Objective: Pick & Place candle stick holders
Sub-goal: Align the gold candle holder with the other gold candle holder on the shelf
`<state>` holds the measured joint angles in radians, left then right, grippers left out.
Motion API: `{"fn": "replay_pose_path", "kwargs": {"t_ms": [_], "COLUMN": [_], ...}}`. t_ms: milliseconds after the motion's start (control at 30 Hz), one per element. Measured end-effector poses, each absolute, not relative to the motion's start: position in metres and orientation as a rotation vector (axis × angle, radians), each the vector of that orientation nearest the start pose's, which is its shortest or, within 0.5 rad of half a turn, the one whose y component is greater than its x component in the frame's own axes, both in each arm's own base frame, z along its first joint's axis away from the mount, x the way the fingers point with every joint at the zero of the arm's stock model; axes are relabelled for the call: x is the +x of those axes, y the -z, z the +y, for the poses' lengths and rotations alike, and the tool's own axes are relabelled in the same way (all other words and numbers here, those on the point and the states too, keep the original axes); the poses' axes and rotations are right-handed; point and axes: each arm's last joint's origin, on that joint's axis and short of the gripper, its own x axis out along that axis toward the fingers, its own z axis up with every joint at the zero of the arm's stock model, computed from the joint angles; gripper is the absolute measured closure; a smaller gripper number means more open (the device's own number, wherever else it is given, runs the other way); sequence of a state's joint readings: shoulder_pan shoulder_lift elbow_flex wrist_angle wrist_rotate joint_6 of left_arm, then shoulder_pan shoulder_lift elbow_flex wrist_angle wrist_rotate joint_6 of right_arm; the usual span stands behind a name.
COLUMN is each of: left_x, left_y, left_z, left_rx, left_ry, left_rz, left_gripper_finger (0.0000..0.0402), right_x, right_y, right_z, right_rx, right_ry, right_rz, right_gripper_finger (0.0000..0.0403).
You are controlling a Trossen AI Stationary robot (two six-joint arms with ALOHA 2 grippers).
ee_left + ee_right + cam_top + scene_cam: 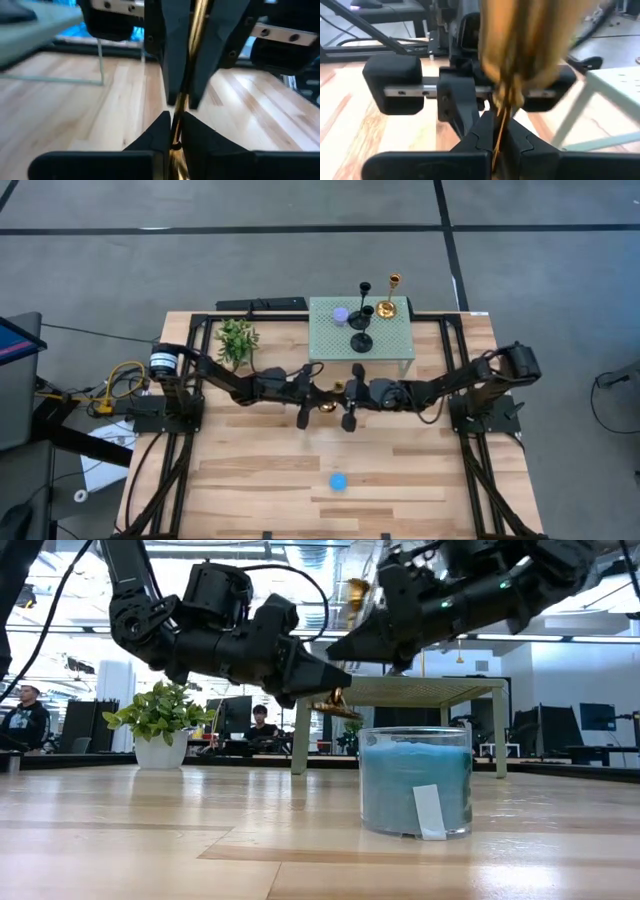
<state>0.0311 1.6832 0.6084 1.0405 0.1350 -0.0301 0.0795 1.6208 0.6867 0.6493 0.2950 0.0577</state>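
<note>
High view: a gold candle stick holder is pinched by its slim stem above the bench between the left gripper and the right gripper, both sets of fingers closed on it, apparently for a handover.

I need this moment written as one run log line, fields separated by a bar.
phase: handover above table | left end effector: on gold candlestick holder stem | right end effector: shut on same stem | raised green stand: three holders

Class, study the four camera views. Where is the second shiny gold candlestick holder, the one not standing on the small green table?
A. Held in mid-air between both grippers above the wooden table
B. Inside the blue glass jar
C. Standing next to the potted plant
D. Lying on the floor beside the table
A: the shiny gold candlestick holder has its slim stem pinched by the left gripper and the right gripper, both shut on it above the wooden table.
</note>
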Motion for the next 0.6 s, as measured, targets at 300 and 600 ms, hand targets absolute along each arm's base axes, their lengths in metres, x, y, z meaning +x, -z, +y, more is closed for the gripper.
{"fn": "replay_pose_path", "kwargs": {"t_ms": [300,600], "left_x": [0.274,0.214], "left_y": [-0.194,-0.196], "left_z": [0.003,0.004], "left_rx": [-0.033,-0.029], "left_ry": [0.130,0.048], "left_rz": [-0.006,-0.049], "left_gripper_finger": [0.0361,0.0360], "right_x": [0.287,0.268], "right_y": [-0.189,-0.213], "right_z": [0.010,0.008], "right_rx": [0.001,0.003], "right_ry": [0.344,0.362], "right_rz": [0.303,0.304], "right_gripper_finger": [0.0401,0.0401]}}
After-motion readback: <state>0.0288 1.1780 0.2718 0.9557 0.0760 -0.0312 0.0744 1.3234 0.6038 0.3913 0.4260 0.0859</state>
